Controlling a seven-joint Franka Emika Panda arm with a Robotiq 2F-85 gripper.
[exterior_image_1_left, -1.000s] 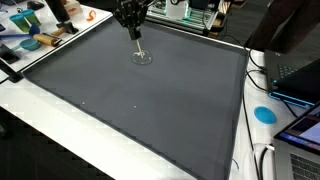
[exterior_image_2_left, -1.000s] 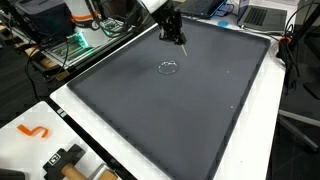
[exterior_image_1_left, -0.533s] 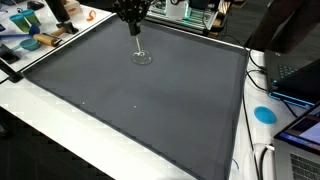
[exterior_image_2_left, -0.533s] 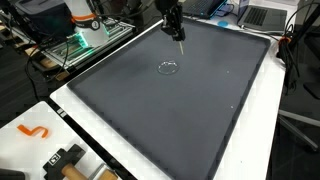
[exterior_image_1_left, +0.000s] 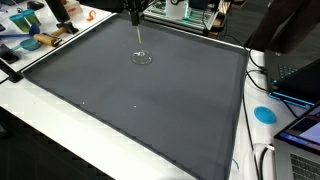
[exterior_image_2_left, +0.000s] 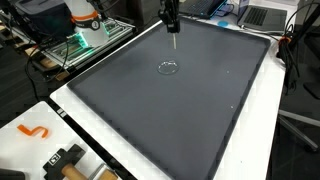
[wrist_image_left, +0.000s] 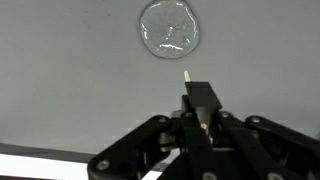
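The claw (wrist_image_left: 200, 112) is clamped tight on a thin, pale-tipped stick (wrist_image_left: 187, 80), so the grasp is made. The stick points down above the clear round dish (wrist_image_left: 170, 28). In an exterior view its tip hangs apart from the dish (exterior_image_2_left: 168, 68), so by my reading nothing touches it yet. The dish itself lies flat, with the dark mat (exterior_image_1_left: 150, 110) under it and the white worktop (exterior_image_1_left: 40, 112) beneath that. Counted: one claw, one stick, one dish, one mat.
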